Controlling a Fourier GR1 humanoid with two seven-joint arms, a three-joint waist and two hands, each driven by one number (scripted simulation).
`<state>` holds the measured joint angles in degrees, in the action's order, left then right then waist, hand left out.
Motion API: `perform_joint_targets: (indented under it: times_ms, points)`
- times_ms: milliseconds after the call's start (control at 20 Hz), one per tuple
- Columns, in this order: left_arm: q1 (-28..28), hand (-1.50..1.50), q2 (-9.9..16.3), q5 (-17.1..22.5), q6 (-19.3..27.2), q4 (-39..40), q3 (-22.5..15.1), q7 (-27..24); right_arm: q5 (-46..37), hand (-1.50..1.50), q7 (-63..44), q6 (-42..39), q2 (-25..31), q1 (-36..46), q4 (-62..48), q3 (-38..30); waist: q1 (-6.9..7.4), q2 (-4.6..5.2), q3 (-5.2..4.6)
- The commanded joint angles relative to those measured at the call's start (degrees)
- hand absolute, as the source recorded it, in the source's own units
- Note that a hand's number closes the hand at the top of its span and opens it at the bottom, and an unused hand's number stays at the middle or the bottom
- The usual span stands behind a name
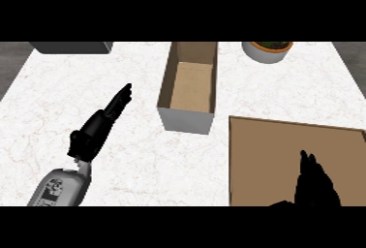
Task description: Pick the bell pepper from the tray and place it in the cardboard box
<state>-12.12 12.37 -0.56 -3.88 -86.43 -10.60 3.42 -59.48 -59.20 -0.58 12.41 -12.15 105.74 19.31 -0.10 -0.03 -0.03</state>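
The open cardboard box (187,89) stands at the middle of the tabletop's (85,97) far half. Left hand (97,131) lies straight-fingered, holding nothing. Right hand (314,181) hangs over the brown tray (286,140) at the near right corner; its grip can't be told, and no bell pepper shows.

A white marbled bench (143,160) fills the view. Dark grey floor (10,63) shows past its far corners. A potted plant (267,50) and a grey box (71,47) stand at the far edge.

A potted plant (267,50) and a grey object (71,47) sit at the white marble counter's (85,87) far edge.
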Motion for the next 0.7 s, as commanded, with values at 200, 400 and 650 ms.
perform_joint_targets:
  times_ms: [200,400,650]
  points:
    - [2.1,0.00,-0.5,-1.3,-2.3,-3.0,1.3,-0.2,-1.5,-1.50,3.1,3.2,-1.4,-3.0,-5.8,-1.6,-0.04,-0.02,0.03]
    - [3.0,0.00,-1.5,-2.6,-1.4,-4.1,0.9,1.3,-2.1,-1.50,1.9,0.7,-1.2,-0.6,-7.8,-3.8,0.08,0.00,0.04]
    - [0.0,0.00,-3.0,-2.5,-1.9,-0.1,2.4,0.7,0.7,1.50,6.7,1.1,-0.1,-0.6,-10.3,-6.3,-0.11,0.06,0.04]
